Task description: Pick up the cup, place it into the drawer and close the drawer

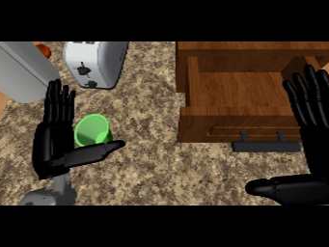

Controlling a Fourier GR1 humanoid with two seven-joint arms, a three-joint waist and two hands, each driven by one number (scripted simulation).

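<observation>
**Green cup beside the open left hand, drawer pulled out**

The green cup (93, 129) was on the speckled counter (159, 159), its mouth turned up and toward the upper left of the view. It sat in the gap between the left hand's (53, 140) straight fingers and its outstretched thumb, whose tip touched or overlapped the cup; the hand was open, not curled round the cup.

The right hand (320, 140) was open too, fingers straight, held over the front right corner of the wooden drawer (231, 91) and hiding part of it. Its thumb was partly cut off below.

The drawer stood pulled out, dark handle (265, 145) at its front. Behind the cup stood a toaster (94, 62), with a grey appliance (14, 70) cropped at the left.
</observation>
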